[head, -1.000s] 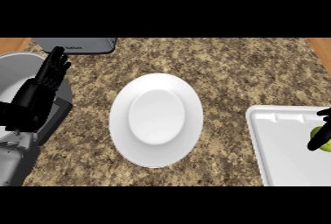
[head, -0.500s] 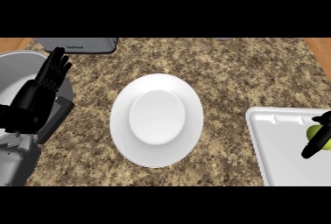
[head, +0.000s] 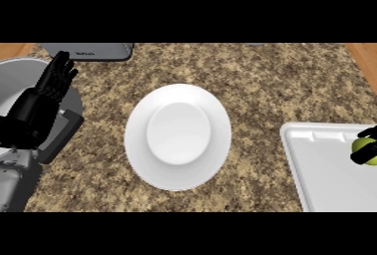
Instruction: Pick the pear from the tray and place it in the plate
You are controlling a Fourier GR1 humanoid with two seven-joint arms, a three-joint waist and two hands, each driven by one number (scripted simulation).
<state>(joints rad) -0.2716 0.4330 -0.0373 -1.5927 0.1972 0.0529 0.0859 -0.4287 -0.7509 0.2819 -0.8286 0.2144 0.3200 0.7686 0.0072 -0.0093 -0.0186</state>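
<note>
Nearest the robot, the white tray [head: 331, 169] lay at the right of the speckled counter [head: 273, 84], cut off by the view's edge. On it, at that edge, sat the green pear [head: 363, 145], with dark fingers of the right hand [head: 365, 151] curled against it; the hand seemed to be closed on the pear, though most of it lay out of view. Whether the pear was lifted off the tray could not be told.

The white plate [head: 140, 144] stood at the counter's middle, well apart from the tray, with nothing on it.

Farther left, the left hand [head: 46, 94] rested open, fingers straight and pointing up, near the view's left edge.

The step in hand looked to be the grasp and lift. To do it well, the hand would need to raise the pear clear over the tray's raised rim before carrying it left, then lower it onto the plate's flat centre, since a pear set near the sloping rim might roll off.
</note>
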